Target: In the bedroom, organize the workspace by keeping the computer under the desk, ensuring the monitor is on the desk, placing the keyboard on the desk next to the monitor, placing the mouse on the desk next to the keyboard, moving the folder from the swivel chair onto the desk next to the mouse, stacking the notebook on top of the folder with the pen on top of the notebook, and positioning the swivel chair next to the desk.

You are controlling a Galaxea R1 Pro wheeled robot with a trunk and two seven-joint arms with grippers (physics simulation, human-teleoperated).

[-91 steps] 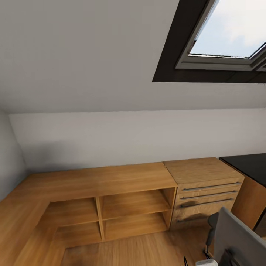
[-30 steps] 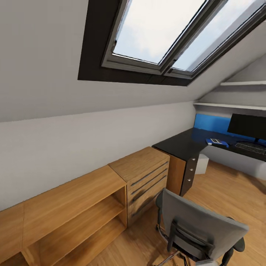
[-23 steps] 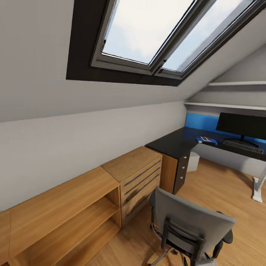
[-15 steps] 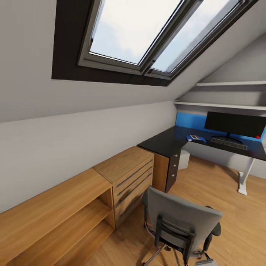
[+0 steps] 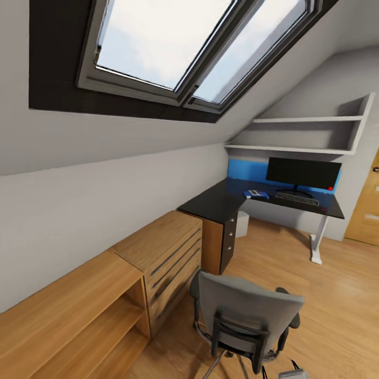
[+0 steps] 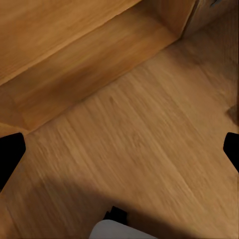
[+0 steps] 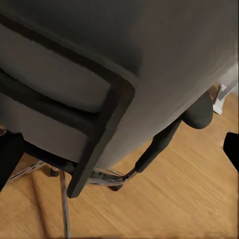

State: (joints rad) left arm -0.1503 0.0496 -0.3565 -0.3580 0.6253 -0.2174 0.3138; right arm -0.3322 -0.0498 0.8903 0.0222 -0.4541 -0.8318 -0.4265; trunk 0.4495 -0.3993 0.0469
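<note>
Attic bedroom under a sloped grey-white ceiling, with black-framed skylights [image 5: 158, 47] overhead and light wood floor [image 5: 337, 295] below. Along the low wall, an open wooden shelf unit [image 5: 68, 310], then a wooden drawer cabinet [image 5: 158, 252] just beside it. Next in line, the desk [image 5: 216, 202]: glossy black L-shaped top, dark drawer unit [image 5: 228, 242] under the near corner, white leg [image 5: 317, 243] at the far end. Behind it a blue wall panel [image 5: 245, 169], and above that two pale wall shelves [image 5: 305, 134]. Wooden door [image 5: 366, 210] at the far right.

On the desk, far from the camera: monitor [image 5: 303, 172] upright against the blue panel, keyboard [image 5: 296, 198] lying in front of its stand, folder [image 5: 256, 195] flat beside the keyboard toward the corner, with a small pale rectangle on top, likely the notebook [image 5: 254, 192]. Too small to make out a mouse or a pen. Computer [image 5: 241, 224] on the floor under the desk, just past the dark drawer unit.

Swivel chair [image 5: 247, 310] close in front, well apart from the desk, grey back toward the camera, black bracket and armrests, chrome base on the floor.

Left gripper [image 6: 119, 154] with fingers [image 6: 10, 154] spread wide, holding nothing, above bare floor near the foot of the shelf unit. Right gripper [image 7: 119, 149] likewise wide apart and empty, close behind the chair's back and black bracket, not touching as far as can be seen.
</note>
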